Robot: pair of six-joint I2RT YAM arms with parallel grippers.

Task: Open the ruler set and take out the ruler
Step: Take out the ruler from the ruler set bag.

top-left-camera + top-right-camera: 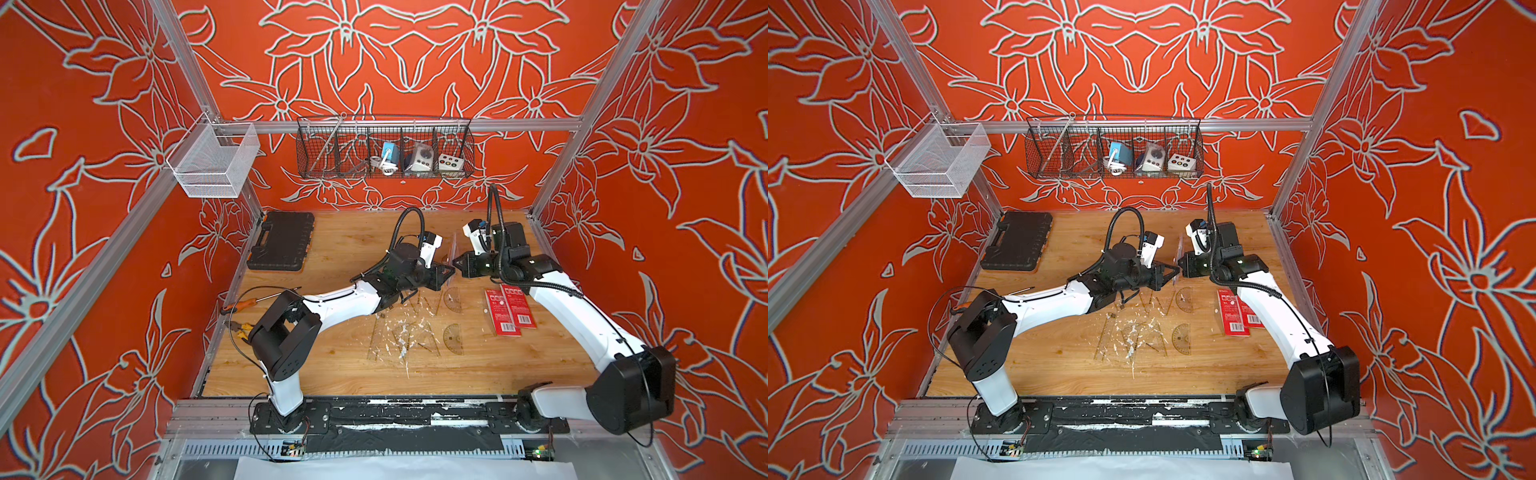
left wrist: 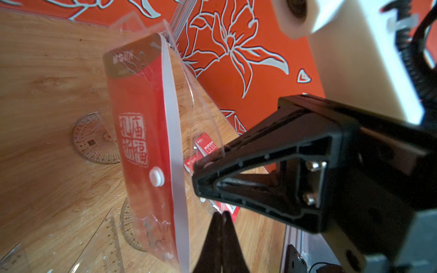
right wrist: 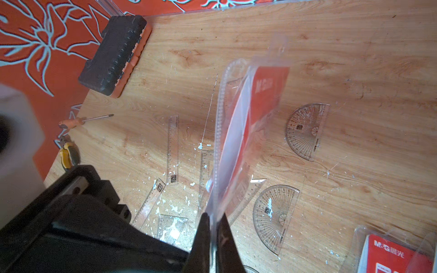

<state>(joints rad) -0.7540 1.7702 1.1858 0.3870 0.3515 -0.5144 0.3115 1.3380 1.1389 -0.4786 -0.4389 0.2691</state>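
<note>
— Where could we get a hand through on the table (image 1: pixel 353 374)?
— Along the near strip, in front of the clutter, we see bare wood. The far strip behind the grippers is bare too, from the tool case (image 1: pixel 281 241) to the far right corner.
— And the middle?
— Blocked. Our left gripper (image 1: pixel 453 271) and right gripper (image 1: pixel 455 264) meet there, only the right pinched on the ruler set (image 1: pixel 453 247), which stands on edge between them. Beneath lie loose rulers (image 1: pixel 399 336) and two protractors (image 1: pixel 454 338).
— The sides?
— Red packs (image 1: pixel 511 311) lie just beside our right arm (image 1: pixel 569 316). A screwdriver (image 1: pixel 249 300) and pliers (image 1: pixel 241 328) crowd the left edge.
</note>
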